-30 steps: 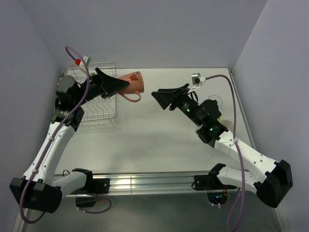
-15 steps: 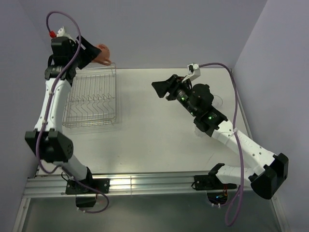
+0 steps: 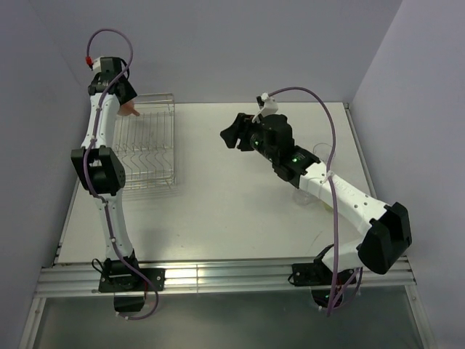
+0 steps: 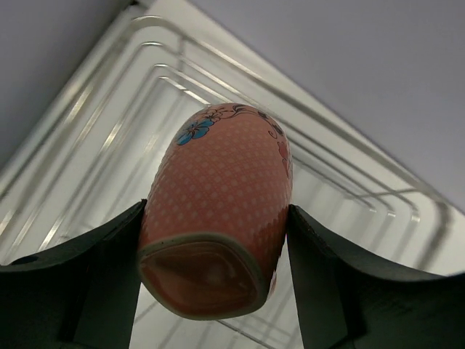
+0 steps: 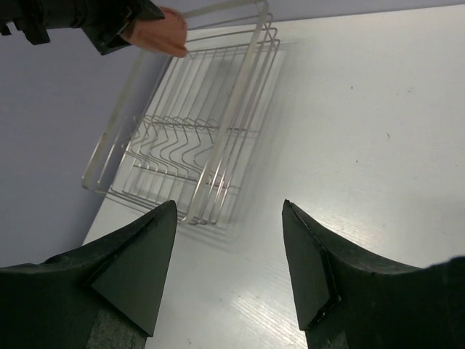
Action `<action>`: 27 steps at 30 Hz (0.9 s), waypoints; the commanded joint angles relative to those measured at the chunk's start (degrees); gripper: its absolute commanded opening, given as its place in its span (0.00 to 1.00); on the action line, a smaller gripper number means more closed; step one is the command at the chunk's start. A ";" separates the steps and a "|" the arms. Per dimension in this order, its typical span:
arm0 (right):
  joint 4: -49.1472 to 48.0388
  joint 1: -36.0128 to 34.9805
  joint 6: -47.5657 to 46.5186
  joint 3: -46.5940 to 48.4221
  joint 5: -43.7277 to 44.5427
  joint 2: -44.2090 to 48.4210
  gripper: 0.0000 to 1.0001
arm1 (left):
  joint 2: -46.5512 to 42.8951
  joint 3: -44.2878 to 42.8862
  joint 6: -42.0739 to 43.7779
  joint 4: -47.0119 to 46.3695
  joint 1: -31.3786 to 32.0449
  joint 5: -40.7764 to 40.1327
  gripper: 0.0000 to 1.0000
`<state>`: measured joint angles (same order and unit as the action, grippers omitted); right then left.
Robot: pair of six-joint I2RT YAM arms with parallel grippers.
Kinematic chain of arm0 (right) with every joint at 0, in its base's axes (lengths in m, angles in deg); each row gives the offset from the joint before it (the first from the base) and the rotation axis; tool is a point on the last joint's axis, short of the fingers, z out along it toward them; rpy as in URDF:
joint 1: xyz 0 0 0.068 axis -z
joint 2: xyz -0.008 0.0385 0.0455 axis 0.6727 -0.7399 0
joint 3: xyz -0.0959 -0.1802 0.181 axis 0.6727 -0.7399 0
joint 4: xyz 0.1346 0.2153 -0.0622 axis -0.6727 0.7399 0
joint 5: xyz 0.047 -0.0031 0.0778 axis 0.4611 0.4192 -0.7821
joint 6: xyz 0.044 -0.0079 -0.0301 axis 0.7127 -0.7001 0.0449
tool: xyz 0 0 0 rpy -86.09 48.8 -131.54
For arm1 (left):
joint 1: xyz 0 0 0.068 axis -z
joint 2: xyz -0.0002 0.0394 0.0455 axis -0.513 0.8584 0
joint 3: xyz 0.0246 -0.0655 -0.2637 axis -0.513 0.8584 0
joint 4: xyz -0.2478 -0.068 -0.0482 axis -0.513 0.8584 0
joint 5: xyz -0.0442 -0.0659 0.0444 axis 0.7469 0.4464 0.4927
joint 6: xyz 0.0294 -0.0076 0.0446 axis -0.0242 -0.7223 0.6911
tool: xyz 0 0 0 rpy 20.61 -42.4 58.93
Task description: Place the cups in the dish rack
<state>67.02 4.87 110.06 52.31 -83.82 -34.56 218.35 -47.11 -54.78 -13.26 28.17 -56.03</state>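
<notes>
The terracotta-orange mug (image 4: 218, 211), dotted and with a blue flower, lies base toward the left wrist camera, clamped between the black fingers of my left gripper (image 4: 216, 247). From above, the left gripper (image 3: 123, 100) holds the mug (image 3: 131, 110) over the far left corner of the silver wire dish rack (image 3: 145, 149). My right gripper (image 3: 232, 133) hovers open over the table's middle, right of the rack, nothing between its fingers (image 5: 145, 262). Its wrist view shows the rack (image 5: 196, 145) and the mug (image 5: 161, 33). A faint clear tumbler (image 3: 320, 153) stands behind the right arm.
The rack wires (image 4: 349, 182) lie just under the mug, with the grey back wall (image 4: 363, 58) close behind. Side walls close in the white table (image 3: 218, 211) on left and right. The aluminium rail with both arm bases (image 3: 218, 275) runs along the near edge.
The left arm has swung the mug from right of the rack down and over to its far left corner. The right arm has drawn back and turned left, still open.
</notes>
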 commanded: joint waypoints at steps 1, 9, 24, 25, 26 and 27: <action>0.45 0.41 -2.07 3.29 -0.46 -1.86 0.67 | -2.49 -0.83 3.52 -3.86 -1.08 -8.62 0.00; 0.19 0.49 -2.16 4.87 -3.19 -6.09 0.64 | 0.33 0.67 6.52 -5.01 -1.69 -11.27 0.00; 0.45 0.49 -2.95 4.79 -3.27 -7.32 0.62 | 5.43 -0.56 5.02 -5.71 -4.07 -7.32 0.00; 0.45 0.49 -2.95 4.79 -3.27 -7.32 0.62 | 5.60 -0.47 5.02 -5.88 -4.33 -6.79 0.00; 0.54 0.49 -3.12 4.79 -3.27 -7.32 0.62 | 5.78 -0.47 5.11 -5.97 -4.51 -6.53 0.00; 0.54 0.49 -3.12 4.87 -3.27 -7.41 0.62 | 5.95 -0.47 5.02 -5.97 -4.59 -6.35 0.01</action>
<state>68.37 4.98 108.19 54.93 -87.01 -41.60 225.35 -45.08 -49.60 -14.22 24.39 -62.85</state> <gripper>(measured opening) 0.626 0.733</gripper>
